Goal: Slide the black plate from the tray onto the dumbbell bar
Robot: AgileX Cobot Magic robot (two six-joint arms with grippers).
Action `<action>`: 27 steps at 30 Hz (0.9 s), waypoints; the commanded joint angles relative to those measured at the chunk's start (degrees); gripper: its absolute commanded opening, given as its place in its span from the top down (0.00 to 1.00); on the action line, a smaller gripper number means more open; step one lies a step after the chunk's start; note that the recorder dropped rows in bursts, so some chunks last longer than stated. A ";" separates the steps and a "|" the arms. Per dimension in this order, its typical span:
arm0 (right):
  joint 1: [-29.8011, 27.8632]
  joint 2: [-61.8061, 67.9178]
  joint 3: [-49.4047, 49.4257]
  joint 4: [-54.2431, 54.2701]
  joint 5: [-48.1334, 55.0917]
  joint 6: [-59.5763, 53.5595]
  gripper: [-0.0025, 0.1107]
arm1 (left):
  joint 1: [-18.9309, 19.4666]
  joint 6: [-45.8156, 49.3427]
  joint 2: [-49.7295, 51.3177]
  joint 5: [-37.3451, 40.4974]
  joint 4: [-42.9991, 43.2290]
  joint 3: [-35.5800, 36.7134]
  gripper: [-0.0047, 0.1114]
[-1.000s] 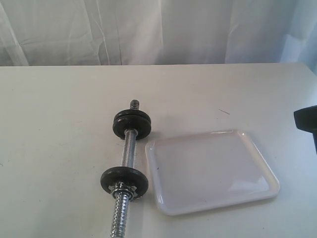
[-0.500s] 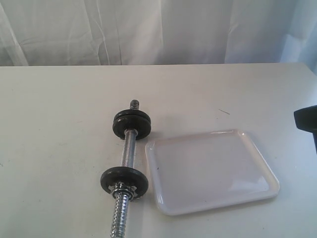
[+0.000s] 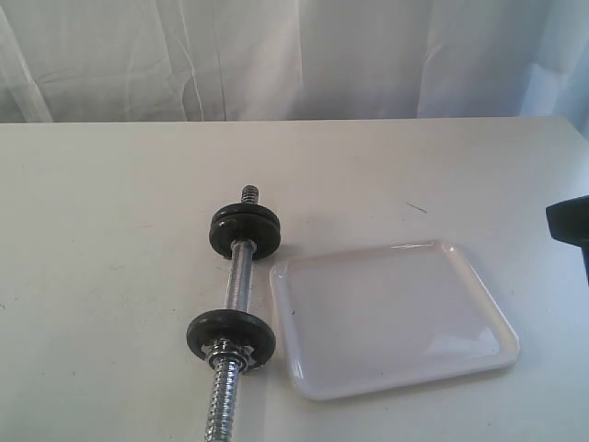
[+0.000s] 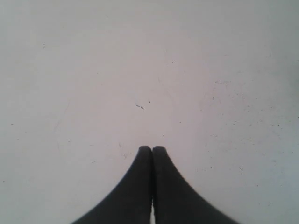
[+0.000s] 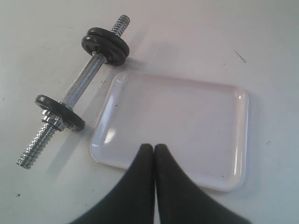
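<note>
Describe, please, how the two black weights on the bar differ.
The far weight looks thicker, seemingly two discs stacked; the near weight is one thin disc. A metal nut sits against the near weight; none shows by the far one. Both are black, round and on the dumbbell bar.

Exterior angled down over table (image 3: 110,230); right wrist shares tray (image 3: 396,318), bar (image 3: 239,273) — left wrist faces table.
</note>
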 commanded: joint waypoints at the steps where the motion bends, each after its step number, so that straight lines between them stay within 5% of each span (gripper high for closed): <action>1: -0.02 -0.26 0.23 0.28 -0.69 -0.67 0.98 | 0.09 0.17 -0.29 0.30 -0.76 0.26 0.96; 10: -0.02 -0.26 0.23 0.28 -0.69 -0.67 0.98 | 0.09 11.92 -0.29 0.30 -9.01 0.26 0.96; 27: -0.02 -0.26 0.23 0.28 -0.79 -0.67 0.98 | 0.09 12.14 -0.29 -1.10 -9.38 0.26 0.96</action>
